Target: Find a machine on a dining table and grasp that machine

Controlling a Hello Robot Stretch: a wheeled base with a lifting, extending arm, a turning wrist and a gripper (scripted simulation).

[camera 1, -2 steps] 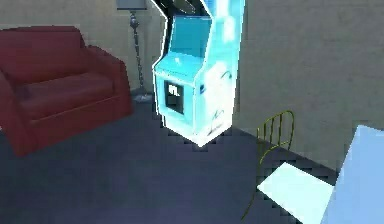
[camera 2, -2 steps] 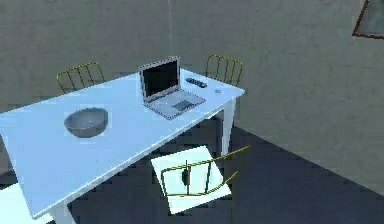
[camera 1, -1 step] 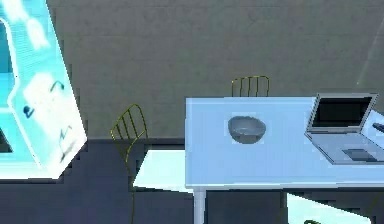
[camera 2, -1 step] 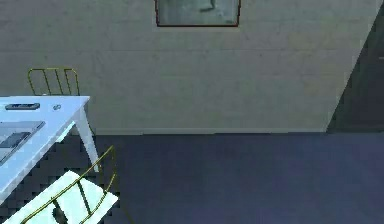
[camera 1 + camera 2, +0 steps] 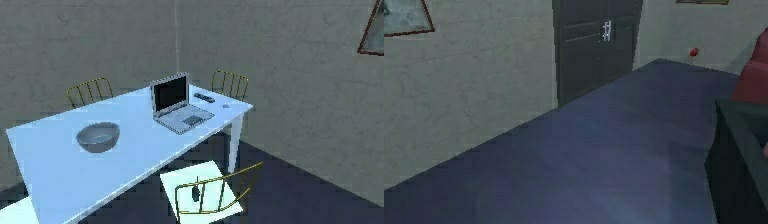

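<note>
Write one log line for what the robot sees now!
target: laptop, open, on white table | also on table: grey bowl | arm side: dark door

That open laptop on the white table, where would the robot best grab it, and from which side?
Probably the raised screen of the laptop, at its top edge, coming down from above. The screen stands up thin and free, while the base lies flat on the table, leaving nothing to get under. A chair crowds the near side.

Wall picture [image 5: 372, 30] cut by forward view's right edge, small dark tabletop item [image 5: 204, 98] unidentifiable
</note>
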